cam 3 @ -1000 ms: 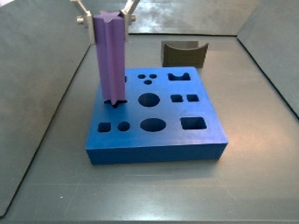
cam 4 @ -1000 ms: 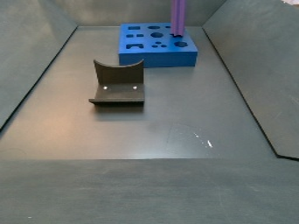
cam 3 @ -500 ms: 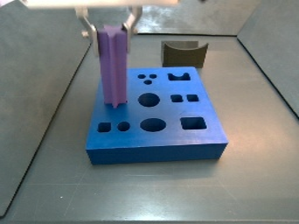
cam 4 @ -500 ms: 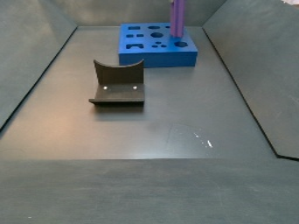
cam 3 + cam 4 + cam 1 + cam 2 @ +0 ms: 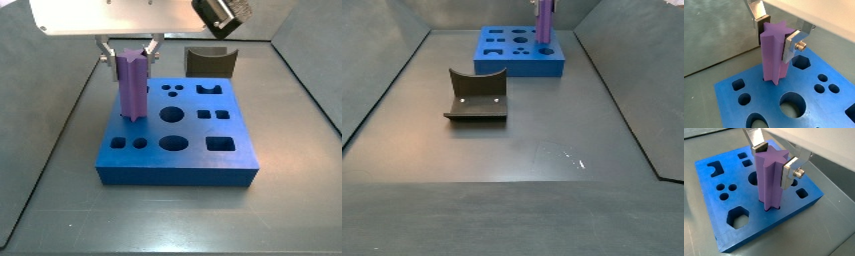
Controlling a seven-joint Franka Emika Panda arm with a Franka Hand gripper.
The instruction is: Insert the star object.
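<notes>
The star object [image 5: 131, 85], a tall lilac ridged prism, stands upright with its lower end in a hole at the far left of the blue block [image 5: 201, 165]. It also shows in a side view [image 5: 544, 22] and in both wrist views [image 5: 773, 62] [image 5: 769, 183]. My gripper [image 5: 128, 52] is shut on its top, one silver finger [image 5: 759, 22] on each side. In both wrist views the gripper [image 5: 774, 47] [image 5: 773, 165] sits over the blue block [image 5: 764, 100] [image 5: 747, 198], which has several shaped holes.
A dark brown curved block [image 5: 210, 60] stands on the grey floor behind the blue block; in a side view [image 5: 476, 95] it lies mid-floor. Grey walls enclose the floor on all sides. The blue block [image 5: 523, 62] sits near the back wall.
My gripper has come down with the star object. The prism stands lower over the blue block, with more of its length sunk into the hole.
</notes>
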